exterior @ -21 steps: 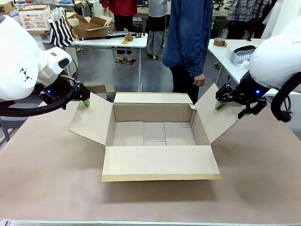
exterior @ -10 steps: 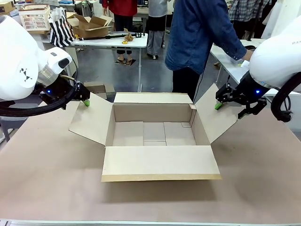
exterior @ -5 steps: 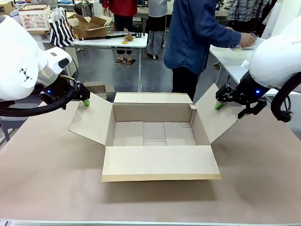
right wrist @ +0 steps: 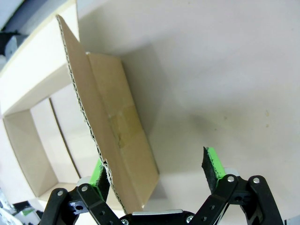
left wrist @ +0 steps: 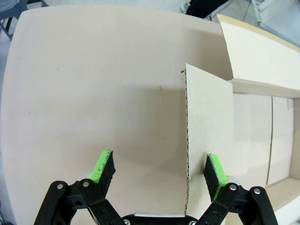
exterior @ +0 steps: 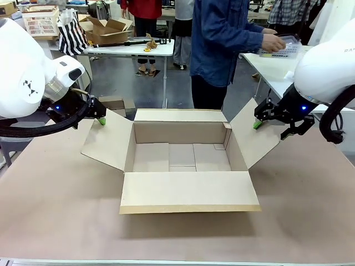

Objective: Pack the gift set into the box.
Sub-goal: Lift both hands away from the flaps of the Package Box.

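Our left claw and right claw are spread, each straddling a flap of the box. A person holds the gift set.

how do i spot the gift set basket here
Look past the box to the person in blue. Their hand holds a shallow light-grey basket over the white table at right. The other basket, far left, is white with red trim.

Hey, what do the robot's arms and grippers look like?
The left arm and right arm have rounded white shells, black cables looping beneath and a small blue light near each wrist; the left arm bears black geometric marks. The left gripper and right gripper are black linkages with green pads.
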### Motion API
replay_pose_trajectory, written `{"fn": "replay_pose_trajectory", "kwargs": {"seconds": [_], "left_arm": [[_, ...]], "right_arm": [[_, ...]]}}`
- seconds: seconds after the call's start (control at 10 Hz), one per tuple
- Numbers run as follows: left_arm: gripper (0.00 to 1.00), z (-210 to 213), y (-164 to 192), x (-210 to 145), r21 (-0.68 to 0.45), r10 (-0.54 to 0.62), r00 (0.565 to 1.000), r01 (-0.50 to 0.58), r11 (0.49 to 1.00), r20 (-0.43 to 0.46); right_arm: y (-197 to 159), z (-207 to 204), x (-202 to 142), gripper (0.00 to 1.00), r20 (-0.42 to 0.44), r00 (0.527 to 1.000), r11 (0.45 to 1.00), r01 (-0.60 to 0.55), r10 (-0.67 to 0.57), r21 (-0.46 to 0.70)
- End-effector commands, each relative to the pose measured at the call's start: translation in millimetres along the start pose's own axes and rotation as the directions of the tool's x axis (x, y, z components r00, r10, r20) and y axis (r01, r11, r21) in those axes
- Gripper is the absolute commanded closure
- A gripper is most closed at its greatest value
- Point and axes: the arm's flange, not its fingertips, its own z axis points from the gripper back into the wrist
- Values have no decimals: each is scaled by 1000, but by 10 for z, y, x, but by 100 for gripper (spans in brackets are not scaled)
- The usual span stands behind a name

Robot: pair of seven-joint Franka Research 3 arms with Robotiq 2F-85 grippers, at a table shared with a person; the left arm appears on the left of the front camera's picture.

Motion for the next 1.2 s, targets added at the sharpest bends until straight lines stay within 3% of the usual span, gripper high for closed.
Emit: {"fn": "replay_pose_trajectory", "kwargs": {"seconds": [0.0, 1.1], "left_arm": [[0, 21, -1, 3, 12, 8, 1000, -8, 1000, -4], [0, 21, -1, 3, 12, 8, 1000, -8, 1000, -4]], "right_arm": [[29, 28, 10, 0, 9, 1000, 1000, 16, -16, -19], [29, 28, 10, 0, 9, 1000, 1000, 16, -16, -19]]}}
